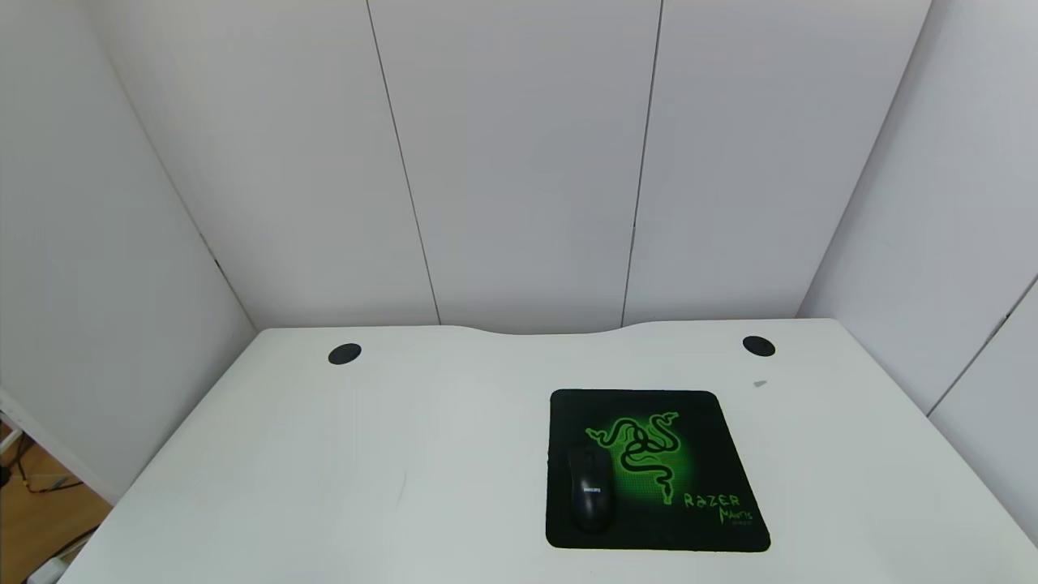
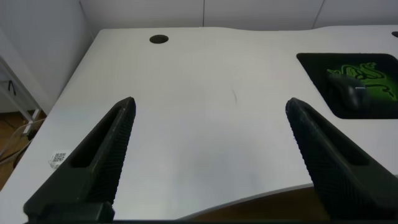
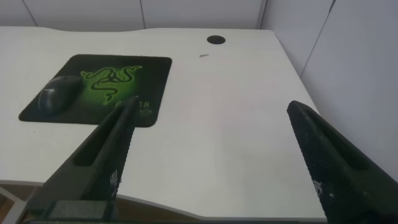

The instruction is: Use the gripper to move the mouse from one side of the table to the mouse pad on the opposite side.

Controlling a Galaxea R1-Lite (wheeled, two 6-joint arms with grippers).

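Observation:
The black mouse (image 1: 589, 490) lies on the left part of the black mouse pad (image 1: 697, 462) with the green snake logo, on the right half of the white table (image 1: 324, 470). Neither arm shows in the head view. My left gripper (image 2: 210, 109) is open and empty above the table's near left edge; the mouse (image 2: 352, 91) and the pad (image 2: 317, 68) show far off in its view. My right gripper (image 3: 211, 112) is open and empty above the near right edge, with the mouse (image 3: 57, 96) on the pad (image 3: 152, 71) beyond it.
Two round black grommets (image 1: 345, 354) (image 1: 758, 345) sit near the table's curved rear edge. A small grey speck (image 1: 760, 384) lies by the right grommet. White wall panels enclose the back and sides. Floor with cables shows at the left (image 1: 32, 495).

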